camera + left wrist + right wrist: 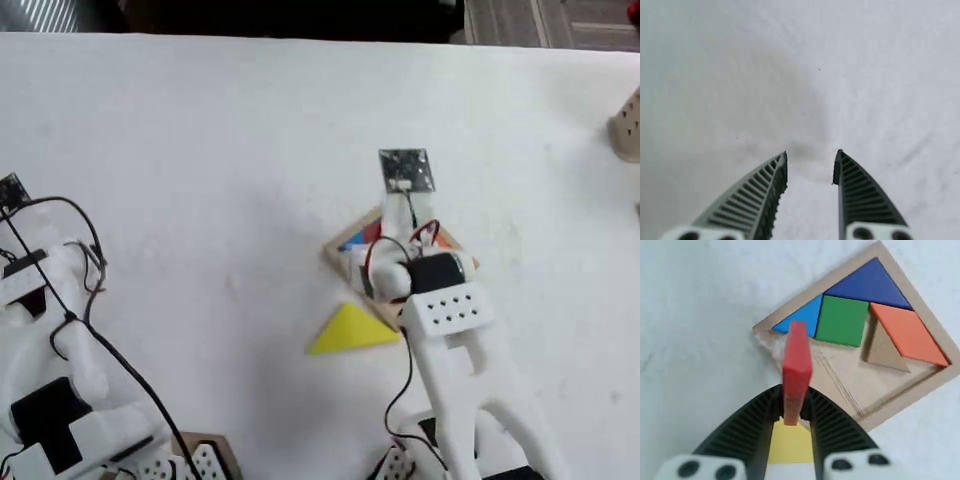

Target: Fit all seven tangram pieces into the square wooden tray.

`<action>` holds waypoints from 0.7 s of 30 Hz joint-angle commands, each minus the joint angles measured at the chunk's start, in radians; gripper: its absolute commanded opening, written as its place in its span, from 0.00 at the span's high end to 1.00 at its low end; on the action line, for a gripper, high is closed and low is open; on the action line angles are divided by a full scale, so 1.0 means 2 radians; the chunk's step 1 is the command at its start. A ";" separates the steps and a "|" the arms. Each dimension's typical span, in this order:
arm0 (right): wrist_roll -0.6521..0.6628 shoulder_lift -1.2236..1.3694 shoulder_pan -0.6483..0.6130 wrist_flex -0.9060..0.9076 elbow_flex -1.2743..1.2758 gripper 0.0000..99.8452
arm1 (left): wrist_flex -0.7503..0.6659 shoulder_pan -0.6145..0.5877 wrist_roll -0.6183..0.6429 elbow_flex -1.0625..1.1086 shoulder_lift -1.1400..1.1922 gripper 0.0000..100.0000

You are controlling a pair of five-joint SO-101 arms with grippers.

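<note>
Four pieces are seated in my square wooden tray (850, 385): dark blue triangle (870, 285), light blue triangle (802, 320), green square (841, 320), orange parallelogram (910, 335). My right gripper (792, 395) pinches the red wooden piece (796, 365) on edge above it. The yellow triangle (352, 328) lies just outside, and my left gripper (810, 162) gapes empty.

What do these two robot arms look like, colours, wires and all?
Both arms are white plastic with black motor blocks. The right arm has a plate dotted with round holes and thin red and black wires at its wrist. The left arm carries long black cables. The left gripper and right gripper each have two tapering, ribbed dark fingers on white bases.
</note>
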 commanded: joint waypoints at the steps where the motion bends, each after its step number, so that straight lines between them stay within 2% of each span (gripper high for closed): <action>1: -0.039 -0.020 0.043 -0.047 0.021 0.98 | -0.010 0.007 0.003 -0.007 0.000 0.83; 5: -0.045 -0.020 0.071 -0.066 0.041 0.98 | -0.009 0.006 0.003 -0.007 0.000 0.83; 15: -0.044 -0.020 0.069 -0.188 0.124 0.97 | -0.008 0.005 0.003 -0.006 0.000 0.83; 17: -0.044 -0.020 0.069 -0.198 0.133 0.93 | -0.008 0.005 0.003 -0.006 0.000 0.83; 21: -0.048 -0.020 0.069 -0.198 0.140 0.78 | -0.008 0.005 0.003 -0.006 0.000 0.83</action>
